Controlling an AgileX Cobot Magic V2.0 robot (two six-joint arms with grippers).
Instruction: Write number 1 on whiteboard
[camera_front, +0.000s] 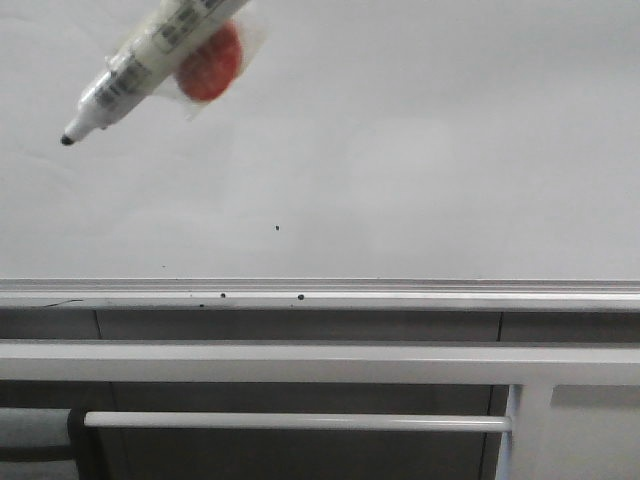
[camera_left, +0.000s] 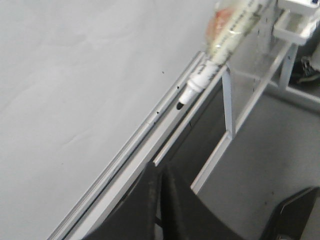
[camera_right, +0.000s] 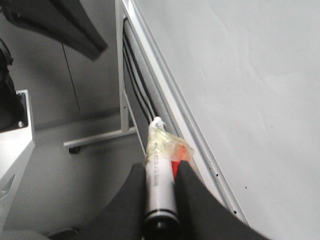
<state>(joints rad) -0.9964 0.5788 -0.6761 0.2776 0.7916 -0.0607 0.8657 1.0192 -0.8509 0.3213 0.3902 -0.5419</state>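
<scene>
Pale grey, the whiteboard (camera_front: 420, 140) bears no number 1 yet; the right end effector (camera_right: 161, 187) clamps the marker (camera_front: 150, 65), its tip poised near the board.

The front view faced the whiteboard (camera_front: 400, 130) squarely from close by, with its rail (camera_front: 320, 293) level across the frame. Each wrist view looked along the board at a slant, from nearer the rail. All three shared the marker (camera_front: 150, 60) and rail.
</scene>
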